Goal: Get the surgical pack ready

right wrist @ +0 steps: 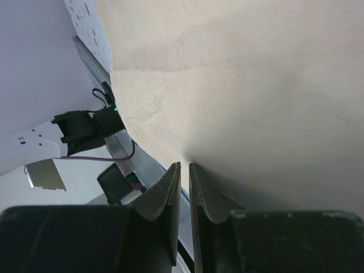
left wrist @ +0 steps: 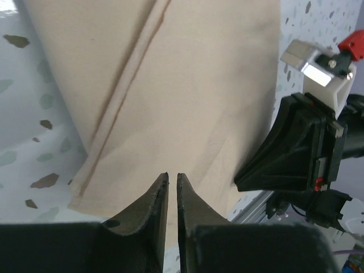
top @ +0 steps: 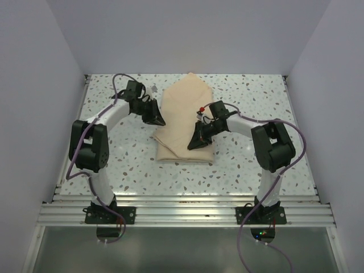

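The surgical pack shows as a tan cloth (top: pixel 185 108), folded into a long bundle in the middle of the speckled table (top: pixel 256 165). My left gripper (top: pixel 159 120) is at its left edge. In the left wrist view its jaws (left wrist: pixel 172 174) are drawn together to a thin slit above the cloth (left wrist: pixel 187 85), holding nothing. My right gripper (top: pixel 193 143) is at the bundle's near right part. In the right wrist view it (right wrist: pixel 185 164) is shut on nothing, above the cloth. What the bundle holds is hidden.
An aluminium rail (top: pixel 182 211) runs along the table's near edge, with both arm bases on it. White walls close in the left, right and back. The right arm's black wrist (left wrist: pixel 296 153) is close beside the left gripper, across the cloth.
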{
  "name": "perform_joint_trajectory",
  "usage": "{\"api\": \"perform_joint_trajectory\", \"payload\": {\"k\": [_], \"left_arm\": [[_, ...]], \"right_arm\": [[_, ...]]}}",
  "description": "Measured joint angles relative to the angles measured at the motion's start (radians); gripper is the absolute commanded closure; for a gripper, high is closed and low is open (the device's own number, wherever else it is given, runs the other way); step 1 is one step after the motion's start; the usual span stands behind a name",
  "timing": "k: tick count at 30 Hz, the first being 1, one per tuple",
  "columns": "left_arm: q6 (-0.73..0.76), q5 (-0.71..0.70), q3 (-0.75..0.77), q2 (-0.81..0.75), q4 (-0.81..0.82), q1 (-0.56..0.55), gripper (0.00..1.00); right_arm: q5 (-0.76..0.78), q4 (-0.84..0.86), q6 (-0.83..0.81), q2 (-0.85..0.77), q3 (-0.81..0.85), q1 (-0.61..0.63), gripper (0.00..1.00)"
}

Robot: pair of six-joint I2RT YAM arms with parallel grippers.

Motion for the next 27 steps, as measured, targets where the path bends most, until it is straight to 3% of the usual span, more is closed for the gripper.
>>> {"api": "perform_joint_trajectory", "payload": {"k": [5,17,27], "left_arm": [[-0.042,0.053,-0.008,-0.003,0.036,-0.051,0.86],[-0.095,0.128,-0.072,0.005,0.117,-0.144,0.87],[-0.101,0.163,-0.190,0.005,0.167,-0.169,0.88]], "right_arm": [[0.001,0.007,-0.009,-0.026,-0.026,-0.090,0.85],[-0.019,0.001,-0.048,-0.087,-0.210,-0.139,0.85],[-0.021,-0.013,-0.025,-0.079,0.016,-0.168,0.84]]}}
